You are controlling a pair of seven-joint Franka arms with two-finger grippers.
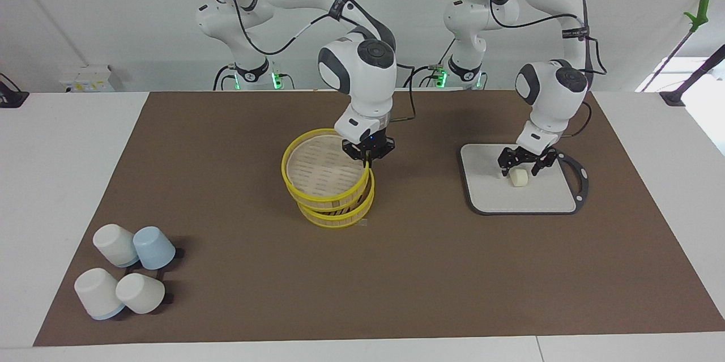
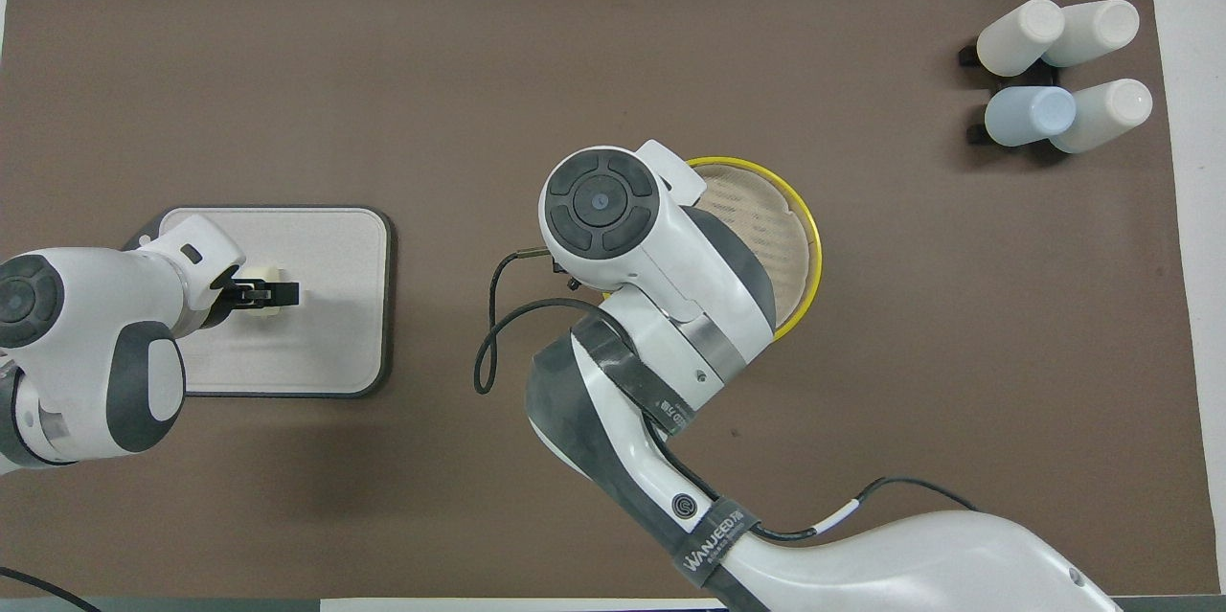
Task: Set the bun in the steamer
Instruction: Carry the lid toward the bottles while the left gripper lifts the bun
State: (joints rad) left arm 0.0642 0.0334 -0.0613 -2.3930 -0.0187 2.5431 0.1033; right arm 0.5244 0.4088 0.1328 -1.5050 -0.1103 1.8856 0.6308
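Bun (image 1: 519,177) (half-hidden) beneath left claw (image 1: 525,164)

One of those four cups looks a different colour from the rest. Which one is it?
The pale blue cup. It stands upside down like the three white cups around it, and within the cluster it is the one nearest the steamer.

Slatted bamboo steamer (image 1: 334,212), smooth doughy bun (image 1: 519,177), matt brown mat (image 1: 396,271) — glossy plastic cups (image 1: 140,293)

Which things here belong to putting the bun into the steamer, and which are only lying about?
Belong to the job: bun on the tray; steamer; its lid, held at the rim by the right hand; left hand at the bun.

Lying about: four cups.
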